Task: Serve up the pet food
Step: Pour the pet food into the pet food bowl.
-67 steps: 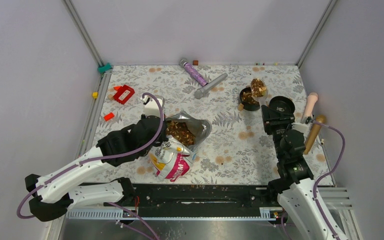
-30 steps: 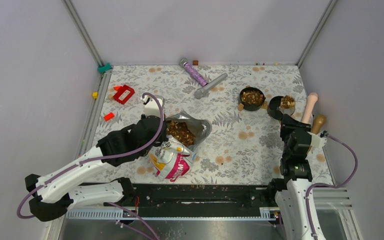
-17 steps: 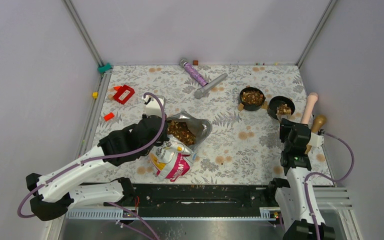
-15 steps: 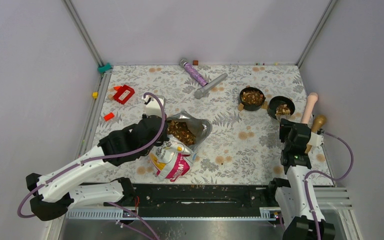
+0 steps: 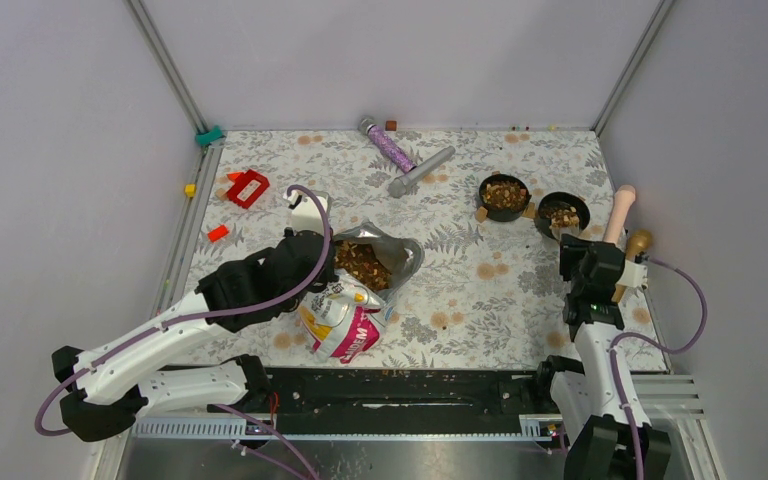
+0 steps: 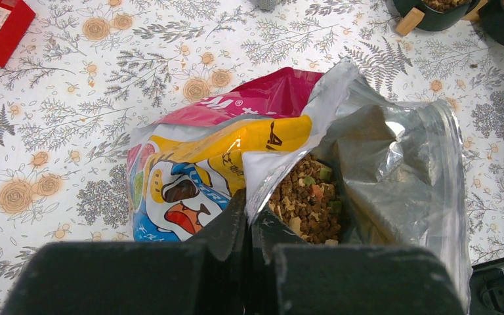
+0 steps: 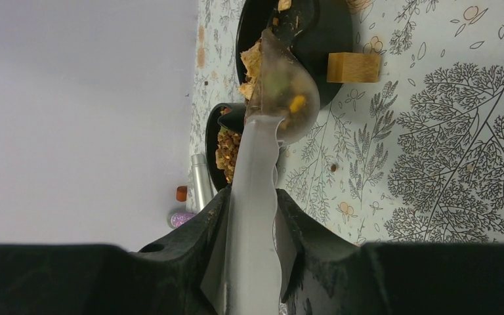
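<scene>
Right tool (image 7: 252, 197): clenched on the handle of a clear scoop (image 7: 281, 92); its cup hangs tilted over the near bowl (image 7: 331, 39).
Left tool (image 6: 249, 226): pinched shut on the silver lip of the bag (image 6: 197, 141), whose mouth gapes.
Kibble (image 6: 305, 203): small brown and tan pieces, a few green and orange. A heap lies inside the bag, with more in the near bowl and the far bowl (image 7: 218, 141). Some pieces show through the scoop.
Bag look: glossy yellow, white and magenta with a cartoon face, lying at the near left of the table (image 5: 460, 290).
Hidden: the right wrist view's top edge cuts off the near bowl. The handle's end sits behind the tool. In the top view the scoop is too small to make out.
</scene>
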